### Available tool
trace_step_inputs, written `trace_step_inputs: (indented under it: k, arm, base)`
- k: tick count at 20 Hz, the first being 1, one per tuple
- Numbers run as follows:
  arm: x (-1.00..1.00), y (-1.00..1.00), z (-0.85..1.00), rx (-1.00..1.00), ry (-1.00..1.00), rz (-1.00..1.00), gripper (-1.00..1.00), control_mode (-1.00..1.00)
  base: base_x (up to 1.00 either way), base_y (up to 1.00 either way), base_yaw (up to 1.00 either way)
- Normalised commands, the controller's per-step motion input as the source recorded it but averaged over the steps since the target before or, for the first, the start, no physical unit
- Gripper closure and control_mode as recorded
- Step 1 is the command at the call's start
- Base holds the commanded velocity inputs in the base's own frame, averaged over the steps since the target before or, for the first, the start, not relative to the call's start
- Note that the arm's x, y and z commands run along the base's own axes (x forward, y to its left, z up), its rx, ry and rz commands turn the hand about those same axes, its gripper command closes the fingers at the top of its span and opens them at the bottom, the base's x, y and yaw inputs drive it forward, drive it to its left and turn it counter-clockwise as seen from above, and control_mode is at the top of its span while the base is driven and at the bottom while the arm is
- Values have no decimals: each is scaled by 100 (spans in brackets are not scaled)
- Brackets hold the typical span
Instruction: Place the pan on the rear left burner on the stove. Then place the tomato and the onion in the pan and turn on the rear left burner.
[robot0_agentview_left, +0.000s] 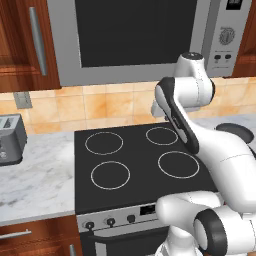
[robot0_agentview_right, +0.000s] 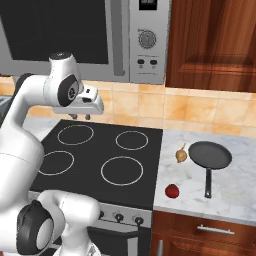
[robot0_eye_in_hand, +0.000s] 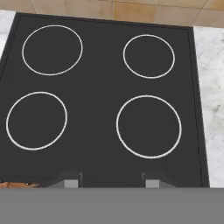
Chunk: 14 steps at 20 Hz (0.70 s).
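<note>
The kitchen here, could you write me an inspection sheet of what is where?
Surface: black glass stove, four white rings, nothing on them; rear left burner bare.
Job's things: pan, onion and tomato all on the marble counter right of the stove.
Clutter: toaster on the left counter.
Grippers: gripper above the stove's front edge, jaws apart, holding nothing.
Cables: nothing seen.
Surroundings: microwave above, wooden cabinets, tiled wall.

White marble counter at right of frame, bearing black pan, onion just left of it, red tomato nearer the front edge, toaster on counter's left stretch
</note>
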Motion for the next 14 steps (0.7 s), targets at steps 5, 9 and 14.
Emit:
trace_step_inputs:
  k: [5, 9, 14]
  arm:
    - [-4, -4, -11, 0, -10, 0, -100, -100]
    - [-7, -26, -22, 0, -6, -1, -100, -100]
    - [-1, -34, -14, 0, -1, -2, -100, -100]
  base:
    - [0, 0, 0]
    - [0, 0, 0]
    - [0, 0, 0]
